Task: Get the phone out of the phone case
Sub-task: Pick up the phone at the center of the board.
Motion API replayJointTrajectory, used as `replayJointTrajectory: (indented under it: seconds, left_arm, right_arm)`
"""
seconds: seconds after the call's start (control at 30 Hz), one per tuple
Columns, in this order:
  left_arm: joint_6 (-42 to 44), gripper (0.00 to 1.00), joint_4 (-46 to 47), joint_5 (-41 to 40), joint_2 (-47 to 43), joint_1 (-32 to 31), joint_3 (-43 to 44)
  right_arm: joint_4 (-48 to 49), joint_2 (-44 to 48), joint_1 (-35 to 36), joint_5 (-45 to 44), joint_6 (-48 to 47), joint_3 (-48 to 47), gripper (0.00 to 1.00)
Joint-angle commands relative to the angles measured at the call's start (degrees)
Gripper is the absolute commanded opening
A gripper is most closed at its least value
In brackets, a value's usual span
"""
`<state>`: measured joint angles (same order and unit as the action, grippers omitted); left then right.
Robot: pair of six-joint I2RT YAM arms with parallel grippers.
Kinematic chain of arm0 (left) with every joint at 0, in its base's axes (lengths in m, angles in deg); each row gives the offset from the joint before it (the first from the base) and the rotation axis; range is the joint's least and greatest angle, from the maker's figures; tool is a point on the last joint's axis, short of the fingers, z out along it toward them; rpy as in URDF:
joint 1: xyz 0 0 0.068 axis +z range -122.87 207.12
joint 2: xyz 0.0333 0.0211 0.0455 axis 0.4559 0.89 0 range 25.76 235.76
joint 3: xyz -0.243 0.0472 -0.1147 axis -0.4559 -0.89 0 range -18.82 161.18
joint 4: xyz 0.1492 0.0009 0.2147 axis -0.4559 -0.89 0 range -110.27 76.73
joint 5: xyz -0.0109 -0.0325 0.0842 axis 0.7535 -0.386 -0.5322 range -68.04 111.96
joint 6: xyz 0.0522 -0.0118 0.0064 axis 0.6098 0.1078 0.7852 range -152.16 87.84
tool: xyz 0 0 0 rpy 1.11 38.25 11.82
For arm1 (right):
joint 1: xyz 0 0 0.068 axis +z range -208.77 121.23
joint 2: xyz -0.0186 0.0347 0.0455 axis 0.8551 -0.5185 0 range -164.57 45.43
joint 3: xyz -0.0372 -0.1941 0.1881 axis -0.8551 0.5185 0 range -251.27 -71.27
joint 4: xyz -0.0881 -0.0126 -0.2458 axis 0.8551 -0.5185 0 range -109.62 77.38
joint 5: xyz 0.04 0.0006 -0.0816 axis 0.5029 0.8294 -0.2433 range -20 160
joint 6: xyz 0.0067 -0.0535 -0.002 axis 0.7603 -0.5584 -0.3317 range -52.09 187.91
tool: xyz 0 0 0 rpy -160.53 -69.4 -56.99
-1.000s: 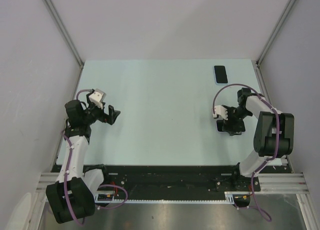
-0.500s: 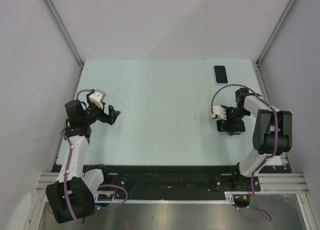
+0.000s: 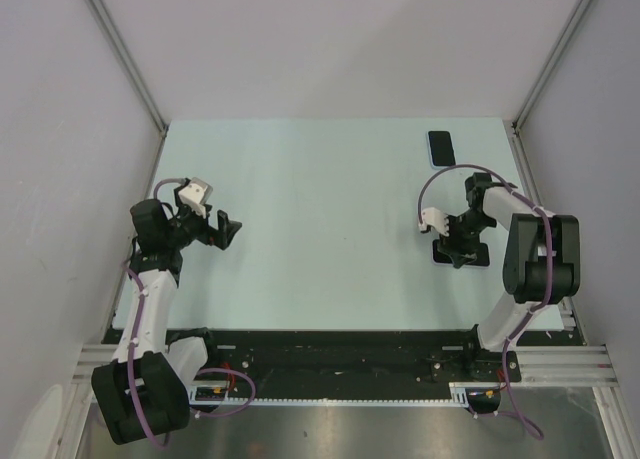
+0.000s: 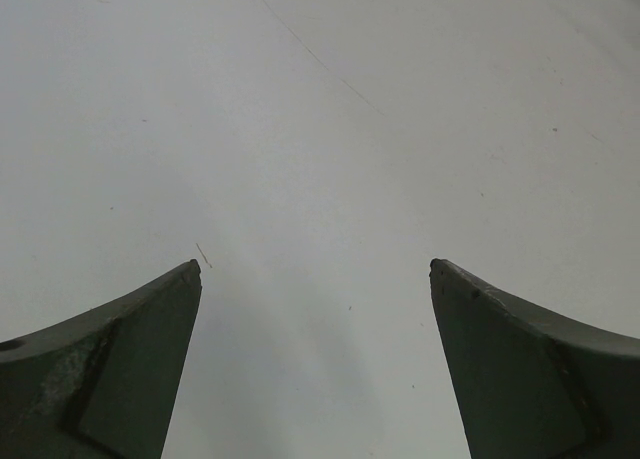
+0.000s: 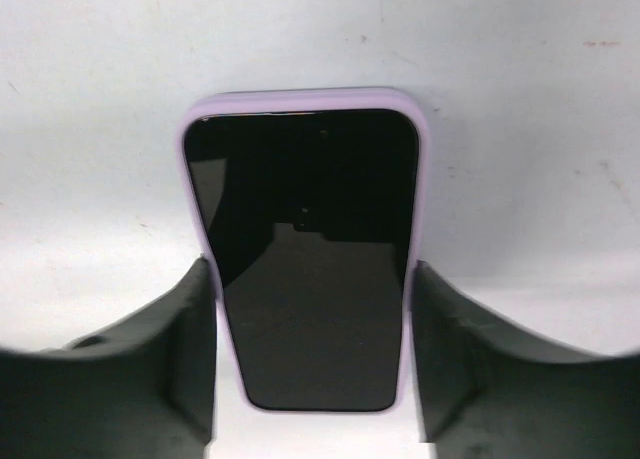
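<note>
Securing step: the right gripper (image 5: 312, 265) pinches the lilac silicone phone case (image 5: 300, 98) by its long sides, and the phone is not yet out.
Its jaws press on opposite long edges of the case, which lies flat on the right of the pale green table (image 3: 320, 179). The black glass-fronted phone (image 5: 305, 249) sits inside, screen up. The long axis runs straight away from the wrist camera, rounded far end ahead. Next, I judge, a case edge must be peeled back. That likely needs the left gripper (image 4: 315, 269), which is spread wide and well apart over the table's left side.
</note>
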<state>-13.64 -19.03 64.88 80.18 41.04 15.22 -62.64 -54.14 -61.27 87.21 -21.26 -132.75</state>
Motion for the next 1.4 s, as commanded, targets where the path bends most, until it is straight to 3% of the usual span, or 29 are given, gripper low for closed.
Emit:
replayJointTrajectory:
  seconds: [0.0,0.17,0.3,0.4,0.87,1.17,1.37]
  left_arm:
    - [3.98,1.00,-0.30,3.84,0.17,-0.38,-0.12]
    - [3.62,1.00,-0.30,3.84,0.08,-1.17,0.23]
    - [3.62,1.00,-0.22,2.88,-0.36,-2.57,0.58]
    - [3.27,1.00,-0.22,2.61,-0.36,-4.06,1.29]
    - [-0.59,1.00,-0.22,6.82,3.15,-12.94,6.03]
    - [-6.92,1.00,-0.30,8.33,11.50,-17.42,12.45]
    - [-10.69,1.00,0.05,8.59,19.04,-21.11,16.05]
  right_arm:
    - [-2.71,-1.33,0.92,3.70,3.12,0.39,0.41]
    - [-2.02,2.00,1.97,6.08,5.84,1.09,0.29]
    - [3.69,6.22,4.87,5.73,8.91,4.33,0.13]
    - [7.74,8.86,7.77,4.94,11.64,5.92,0.10]
    - [25.65,13.70,22.97,2.39,27.55,6.63,0.08]
    - [35.42,12.56,33.34,-3.85,34.58,6.63,0.07]
    - [42.27,12.91,35.81,-4.29,40.38,6.63,0.04]
